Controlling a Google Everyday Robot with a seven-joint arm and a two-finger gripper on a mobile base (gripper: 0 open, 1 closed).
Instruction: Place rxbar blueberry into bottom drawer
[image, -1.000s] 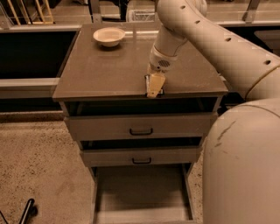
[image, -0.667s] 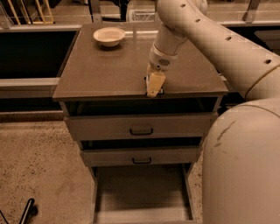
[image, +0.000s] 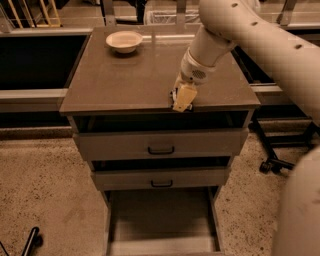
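Note:
My gripper (image: 182, 98) is low over the front edge of the brown cabinet top (image: 125, 80), right of the middle, pointing down. A small dark shape sits right under and beside its tip. I cannot tell whether that is the rxbar blueberry, as no blue wrapper or white lettering shows clearly. The bottom drawer (image: 160, 217) is pulled out below the cabinet. Its flat grey floor is bare. It lies straight below and a little left of the gripper.
A pale bowl (image: 124, 41) stands at the back left of the cabinet top. The two upper drawers (image: 160, 145) with dark handles are slightly ajar. My arm (image: 260, 45) fills the upper right. A wheeled stand (image: 272, 162) is at the right and a dark rod (image: 27, 240) at the lower left.
The gripper has shifted very slightly to the right along the front edge of the cabinet top. Nothing else has visibly moved.

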